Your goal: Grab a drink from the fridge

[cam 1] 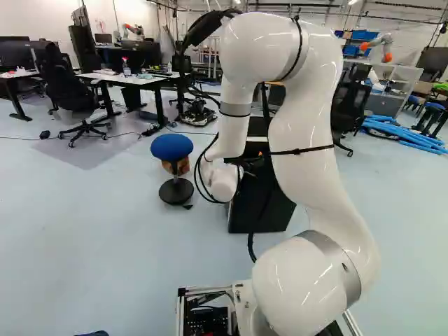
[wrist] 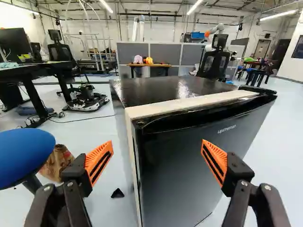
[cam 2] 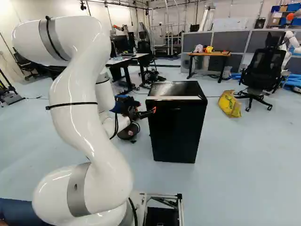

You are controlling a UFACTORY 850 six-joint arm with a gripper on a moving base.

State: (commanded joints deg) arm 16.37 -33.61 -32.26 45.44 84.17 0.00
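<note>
One arm (cam 2: pixel 84 108), white, jointed: rises short of the fridge (cam 2: pixel 176 132), bends over above fridge height, descends to a wrist (cam 2: pixel 120 123) at the fridge's left in the right base view. One gripper (cam 2: pixel 151 112), black, two-fingered, near the fridge, facing it: orange pads (wrist: pixel 98 163) spread wide, fridge ahead between them.
</note>
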